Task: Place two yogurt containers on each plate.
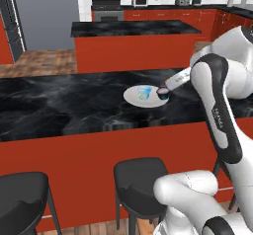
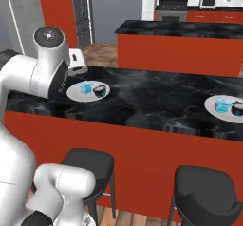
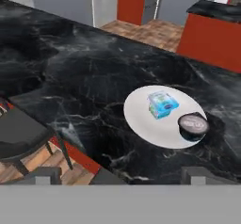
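counter: black marble bar top (image 1: 59,105), red front, dark stools below
near plate: white round plate (image 3: 155,124) flat on the counter, near the front edge; also seen in left base view (image 1: 133,97) and right base view (image 2: 73,93)
light blue tub: light blue yogurt tub (image 3: 162,104) sits on near plate, toward its far side; left base view (image 1: 144,92); right base view (image 2: 86,87)
dark tub: rounder yogurt tub with dark base (image 3: 192,126) on the rim side of the same plate, just beside the blue one, not touching; left base view (image 1: 163,92); right base view (image 2: 99,90)
near plate count: two tubs on it, both upright
far plate: second white plate (image 2: 211,110) further along the counter at the right of the right base view, well apart from near plate
far plate load: one light blue tub (image 2: 220,106) and one darker tub (image 2: 237,109) side by side on it
gripper: fingers spread wide, nothing between them; gripper (image 3: 122,175) hangs above the counter's front edge, apart from the near plate
fingertips: two grey tips at bottom of hand view, one (image 3: 46,175) over the stool side, other below the dark tub
arm: white arm reaches over the counter; in left base view its hand end is next to the dark tub
stools: black seat (image 3: 19,133) below the counter edge
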Robot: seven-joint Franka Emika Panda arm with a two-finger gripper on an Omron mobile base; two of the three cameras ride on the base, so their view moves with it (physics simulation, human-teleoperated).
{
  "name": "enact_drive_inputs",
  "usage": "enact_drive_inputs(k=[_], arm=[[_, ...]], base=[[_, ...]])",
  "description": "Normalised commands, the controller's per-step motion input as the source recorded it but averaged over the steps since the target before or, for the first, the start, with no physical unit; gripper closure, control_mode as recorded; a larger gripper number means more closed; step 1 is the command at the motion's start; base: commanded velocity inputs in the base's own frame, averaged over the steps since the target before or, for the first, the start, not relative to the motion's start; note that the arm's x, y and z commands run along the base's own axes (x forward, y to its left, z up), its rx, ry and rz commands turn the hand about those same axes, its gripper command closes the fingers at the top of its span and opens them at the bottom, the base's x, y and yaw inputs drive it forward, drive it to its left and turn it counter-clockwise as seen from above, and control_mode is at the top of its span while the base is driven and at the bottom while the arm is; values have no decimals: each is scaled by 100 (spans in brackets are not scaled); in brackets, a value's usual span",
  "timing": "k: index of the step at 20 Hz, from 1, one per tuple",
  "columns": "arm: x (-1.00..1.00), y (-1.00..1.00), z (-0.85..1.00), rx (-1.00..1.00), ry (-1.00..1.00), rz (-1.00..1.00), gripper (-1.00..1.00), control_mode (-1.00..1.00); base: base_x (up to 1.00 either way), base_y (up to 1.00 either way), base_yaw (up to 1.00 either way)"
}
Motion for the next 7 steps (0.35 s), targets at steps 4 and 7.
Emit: enact_drive_inputs(k=[4,7], arm=[[-72,10,19,36,-74,-24,-100,-100],[-99,0,100,32,-61,-22,-100,-100]], base=[[0,0,0],[0,0,0]])
